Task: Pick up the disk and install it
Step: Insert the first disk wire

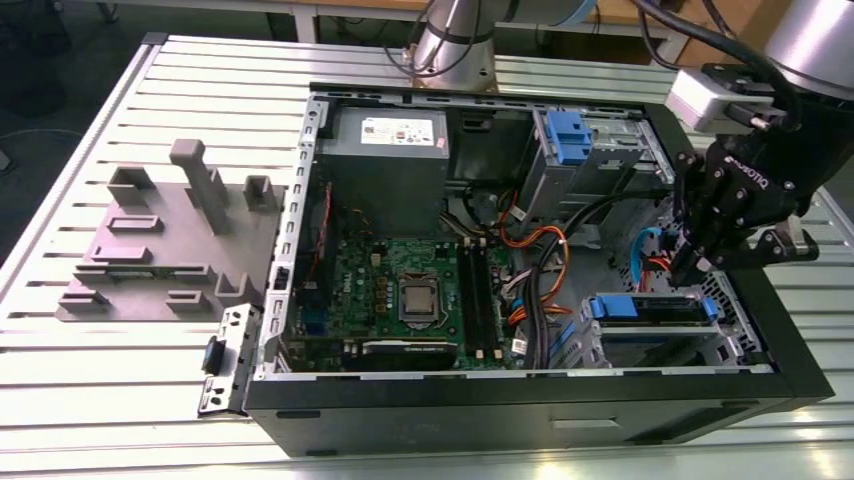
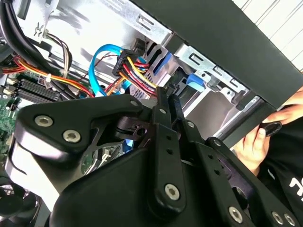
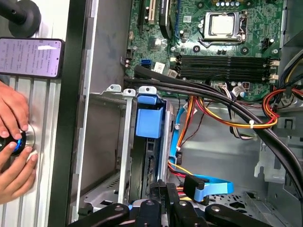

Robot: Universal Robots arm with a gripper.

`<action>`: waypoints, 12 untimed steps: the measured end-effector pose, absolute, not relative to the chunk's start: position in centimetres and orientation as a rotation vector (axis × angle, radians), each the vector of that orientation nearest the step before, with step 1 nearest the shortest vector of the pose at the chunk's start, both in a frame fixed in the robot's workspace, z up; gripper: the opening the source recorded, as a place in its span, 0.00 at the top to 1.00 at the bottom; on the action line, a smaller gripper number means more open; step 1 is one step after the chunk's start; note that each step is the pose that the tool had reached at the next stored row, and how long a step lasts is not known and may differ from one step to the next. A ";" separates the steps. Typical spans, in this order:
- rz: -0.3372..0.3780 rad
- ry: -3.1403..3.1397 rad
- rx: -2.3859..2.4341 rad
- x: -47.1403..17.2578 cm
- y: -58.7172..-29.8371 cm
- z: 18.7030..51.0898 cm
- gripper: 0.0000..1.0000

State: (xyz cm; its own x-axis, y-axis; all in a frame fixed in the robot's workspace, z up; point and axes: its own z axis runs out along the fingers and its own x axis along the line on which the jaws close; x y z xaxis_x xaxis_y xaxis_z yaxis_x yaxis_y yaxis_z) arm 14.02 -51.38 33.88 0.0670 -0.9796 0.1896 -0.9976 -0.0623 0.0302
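Note:
The disk (image 1: 650, 308) sits in the lower drive cage of the open computer case (image 1: 534, 400), at the exterior view's right, with its blue frame showing. In the first wrist view the disk (image 3: 149, 120) stands on edge between the cage's metal rails. Its blue tab is at one end, and coloured power wires and a blue data cable (image 3: 208, 187) are at the other. My gripper (image 1: 691, 272) hangs just above that cabled end. In both wrist views my gripper (image 2: 166, 92) (image 3: 164, 189) is nearly shut, its fingers most likely holding something thin between them.
Inside the case are a grey power supply (image 1: 387, 150), the motherboard (image 1: 400, 290), thick black cables (image 3: 213, 94) and an upper cage with a blue latch (image 1: 567, 135). A grey fixture (image 1: 160, 240) stands on the slatted table. A person's hands (image 3: 12, 146) and a phone (image 3: 31, 56) lie beside the case.

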 end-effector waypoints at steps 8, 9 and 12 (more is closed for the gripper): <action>0.181 -2.073 2.159 13.9 -51.6 33.6 0.83; 0.179 -2.075 2.159 13.9 -51.6 33.6 0.83; 0.174 -2.079 2.162 13.9 -52.1 33.6 0.83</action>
